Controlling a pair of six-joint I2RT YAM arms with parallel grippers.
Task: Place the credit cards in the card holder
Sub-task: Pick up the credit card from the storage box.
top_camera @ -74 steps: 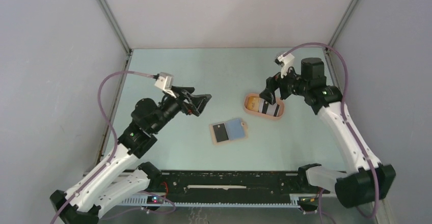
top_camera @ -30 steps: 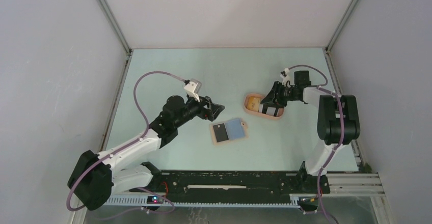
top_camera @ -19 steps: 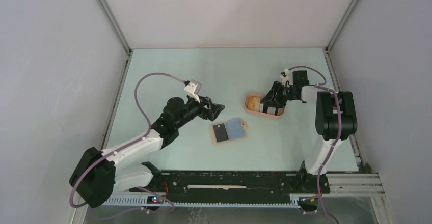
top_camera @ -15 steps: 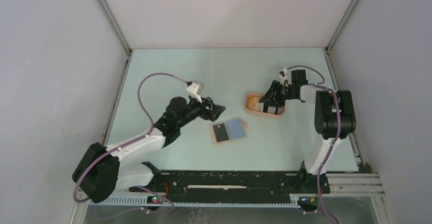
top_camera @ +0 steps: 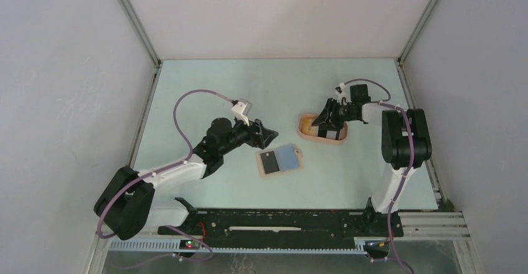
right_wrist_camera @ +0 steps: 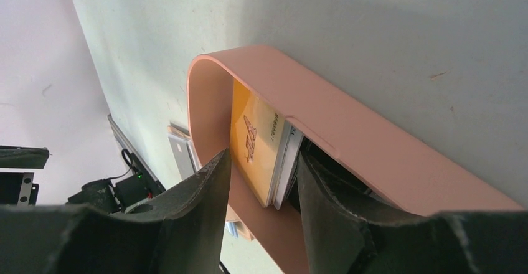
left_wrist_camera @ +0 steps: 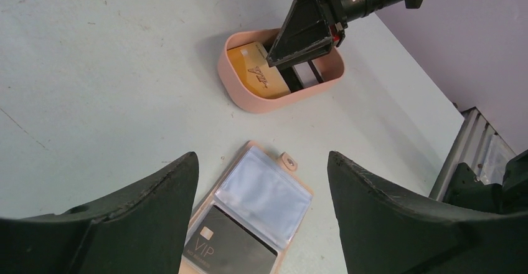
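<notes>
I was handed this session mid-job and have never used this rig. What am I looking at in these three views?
The machine is two robot arms bolted at the near edge of a table. The wide picture looks down from above and behind them: left arm on the left, right arm on the right. The other two pictures come from a camera on each wrist, with that arm's own dark jaws at the edges. On the table lie an open tan card holder, with a black VIP card and an empty blue-grey pocket in it, and a peach-pink tray holding a yellow card and others. The left jaws are open above the holder, holding nothing. The right jaws reach into the tray astride the cards; whether they grip is unclear.
</notes>
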